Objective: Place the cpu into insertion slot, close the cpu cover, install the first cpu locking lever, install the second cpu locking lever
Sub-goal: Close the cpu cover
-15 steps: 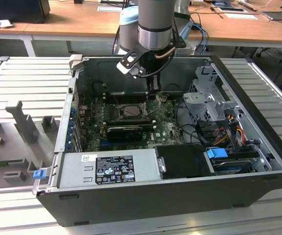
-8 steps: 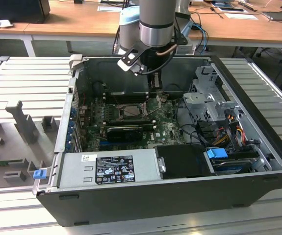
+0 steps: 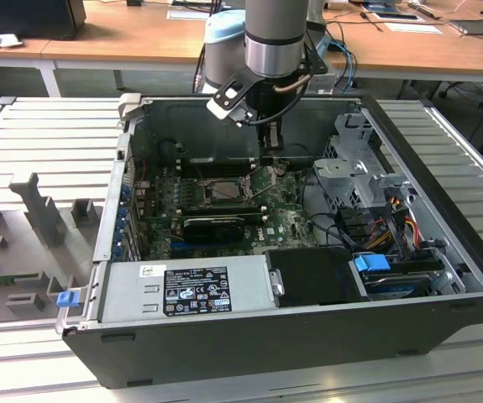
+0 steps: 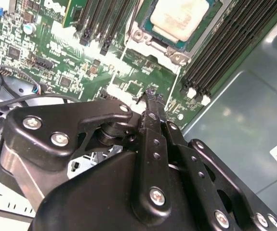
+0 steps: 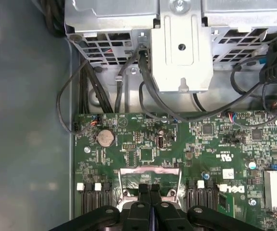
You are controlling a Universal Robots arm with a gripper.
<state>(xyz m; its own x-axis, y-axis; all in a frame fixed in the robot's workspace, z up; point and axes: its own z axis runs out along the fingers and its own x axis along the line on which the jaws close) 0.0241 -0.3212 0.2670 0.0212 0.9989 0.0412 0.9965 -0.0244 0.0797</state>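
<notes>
One clenched gripper near the cpu, the cpu inside the insertion slot.

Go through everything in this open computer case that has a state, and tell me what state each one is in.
cpu: seated in the insertion slot, face up.
cpu cover: raised, not yet closed over the cpu.
gripper: jaws shut, tip at the raised cover's free edge.
computer case: lying flat, side open.
</notes>
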